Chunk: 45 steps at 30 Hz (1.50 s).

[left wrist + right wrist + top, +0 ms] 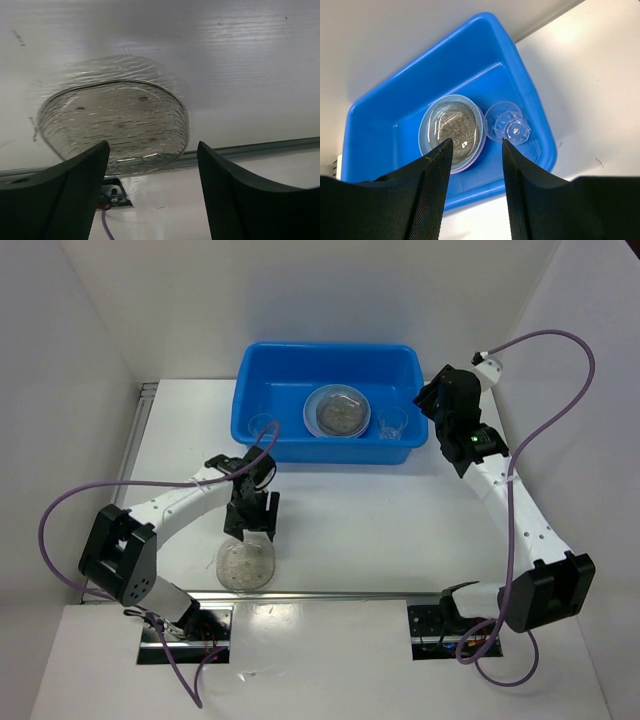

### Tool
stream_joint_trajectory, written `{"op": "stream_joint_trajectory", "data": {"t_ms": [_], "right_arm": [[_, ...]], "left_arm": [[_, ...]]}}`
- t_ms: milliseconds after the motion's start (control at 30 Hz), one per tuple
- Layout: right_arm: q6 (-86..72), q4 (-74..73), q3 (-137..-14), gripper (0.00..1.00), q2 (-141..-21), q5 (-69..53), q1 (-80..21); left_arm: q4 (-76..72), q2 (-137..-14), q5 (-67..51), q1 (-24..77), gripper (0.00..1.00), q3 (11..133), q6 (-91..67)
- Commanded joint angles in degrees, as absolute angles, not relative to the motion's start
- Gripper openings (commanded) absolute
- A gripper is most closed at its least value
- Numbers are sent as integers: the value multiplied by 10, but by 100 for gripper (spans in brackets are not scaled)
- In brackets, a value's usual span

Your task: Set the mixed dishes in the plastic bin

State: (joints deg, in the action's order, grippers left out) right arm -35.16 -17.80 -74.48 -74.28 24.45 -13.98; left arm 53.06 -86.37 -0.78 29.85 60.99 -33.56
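Released: left end effector [152,145] and right end effector [477,141]
speckled clear plate [112,125] lies on the worktop [250,75] just ahead of the left; blue bin [377,125] with stacked plates [452,127] and cup [509,124] below the right

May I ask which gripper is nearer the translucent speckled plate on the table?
Left: the left gripper hangs at the plate; the right gripper is by the blue plastic bin.

Left tool [152,146] and right tool [476,143], both with jaws apart.
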Motion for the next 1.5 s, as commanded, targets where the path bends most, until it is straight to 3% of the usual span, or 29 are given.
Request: {"op": "stream_joint_trajectory", "data": {"t_ms": [0, 233, 500, 733, 1000, 1200, 1467], "right_arm": [[-340, -163, -734, 50, -718, 240, -136], [-340, -163, -723, 50, -712, 240, -136], [-345, -169, -705, 51, -694, 235, -136], [-356, -179, -680, 51, -675, 229, -136], [-356, -179, -664, 51, -653, 229, -136], [-356, -179, -641, 51, -648, 224, -136], [-366, -168, -617, 51, -636, 214, -136]], "left_arm": [[462, -844, -90, 304, 78, 579, -369], [446, -888, -77, 380, 68, 574, -393], [459, -906, 73, 436, 48, 562, -486], [454, -919, 106, 453, 31, 541, -556], [460, -967, 156, 489, 25, 528, -609], [476, -962, 178, 489, 0, 528, -644], [577, -917, 246, 489, 0, 614, -637]]}}
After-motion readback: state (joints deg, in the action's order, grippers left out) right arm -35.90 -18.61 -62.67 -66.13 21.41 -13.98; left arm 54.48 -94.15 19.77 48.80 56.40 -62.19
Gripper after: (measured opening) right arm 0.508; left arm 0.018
